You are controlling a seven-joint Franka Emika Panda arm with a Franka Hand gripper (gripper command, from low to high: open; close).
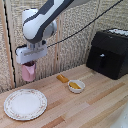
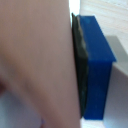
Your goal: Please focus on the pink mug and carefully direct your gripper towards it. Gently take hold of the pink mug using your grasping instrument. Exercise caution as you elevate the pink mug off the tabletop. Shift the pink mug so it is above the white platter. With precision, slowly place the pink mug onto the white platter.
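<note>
Hanging in the air at about nine o'clock in the exterior view, the pink mug (image 1: 28, 72) is clamped in the gripper (image 1: 29, 63), clear of the wooden tabletop (image 1: 90, 107) and in front of the woven reed backdrop (image 1: 70, 45). The mug's upper part shows just below the white boxy tool head, and its lower body shows below it, roughly upright. The white-and-grey Panda arm (image 1: 42, 22) curves down to it from twelve o'clock, with a dark cable (image 1: 80, 30) trailing off toward one o'clock.

The white platter (image 1: 25, 104), round with a faint patterned rim, lies flat on the table at about seven o'clock, below the held mug and apart from it; whether the mug is directly over the platter cannot be told from this angle. Near the centre, a small white bowl (image 1: 76, 86) with yellow contents sits on the wood, and just beside it toward ten o'clock lies a small orange-yellow piece (image 1: 62, 78). A black boxy appliance (image 1: 109, 52) stands at three o'clock, well apart from the platter.

In the wrist view, the pink mug's wall (image 2: 35, 60) fills most of the picture, blurred. A blue fingertip (image 2: 97, 65) with a dark pad (image 2: 80, 65) presses flat against the mug's side. The other finger is hidden behind the mug.
</note>
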